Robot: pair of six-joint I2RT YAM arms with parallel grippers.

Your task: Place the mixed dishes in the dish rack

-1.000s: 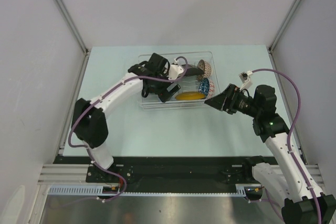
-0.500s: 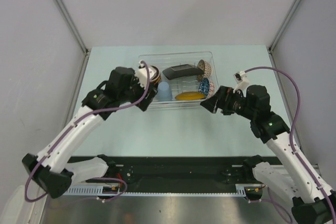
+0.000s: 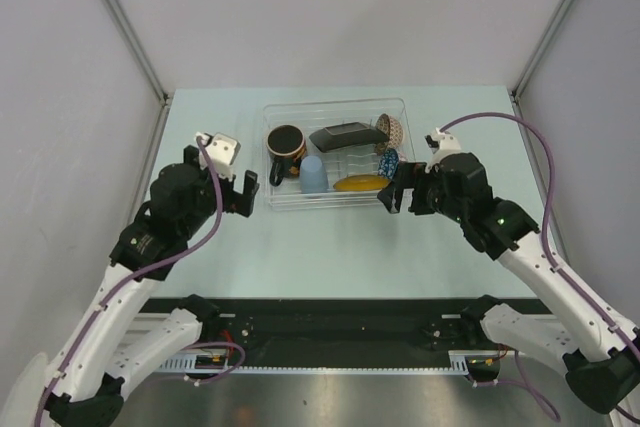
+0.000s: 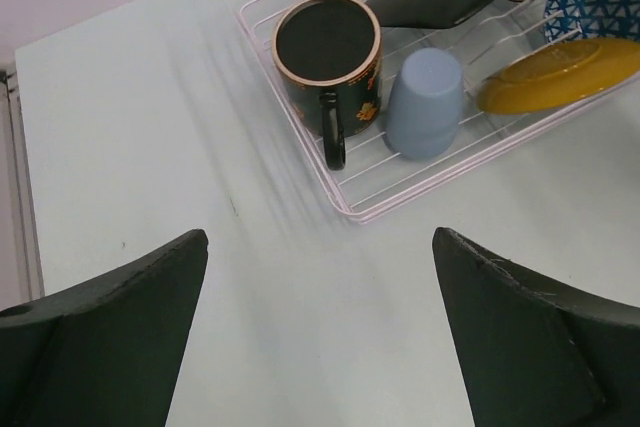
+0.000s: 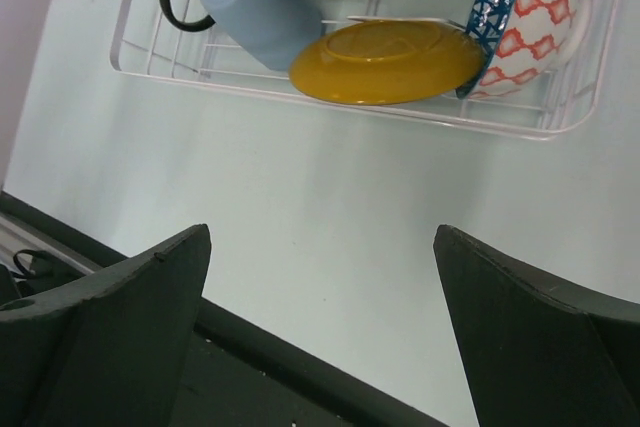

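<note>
The clear dish rack (image 3: 330, 205) holds all the dishes: dark mug (image 3: 286, 143), light-blue cup (image 3: 313, 175), black square plate (image 3: 347, 135), yellow saucer (image 3: 360, 183), blue bowl (image 3: 389, 162) and cream-pink bowl (image 3: 391, 129). My left gripper (image 3: 247, 191) is open and empty, left of the rack over bare table. In its wrist view (image 4: 320, 237) the mug (image 4: 327, 47) and cup (image 4: 424, 102) lie ahead. My right gripper (image 3: 392, 194) is open and empty at the rack's near right corner. Its wrist view (image 5: 322, 232) shows the saucer (image 5: 385, 60) and cup (image 5: 258, 9) ahead.
Grey walls with metal posts (image 3: 125, 27) enclose the pale table on three sides. A black rail (image 3: 330, 312) with the arm bases runs along the near edge; it also shows in the right wrist view (image 5: 260, 367).
My left arm has let go of the mug in the rack and pulled back to the left and toward the near edge. My right gripper has stayed almost in place at the rack's corner.
</note>
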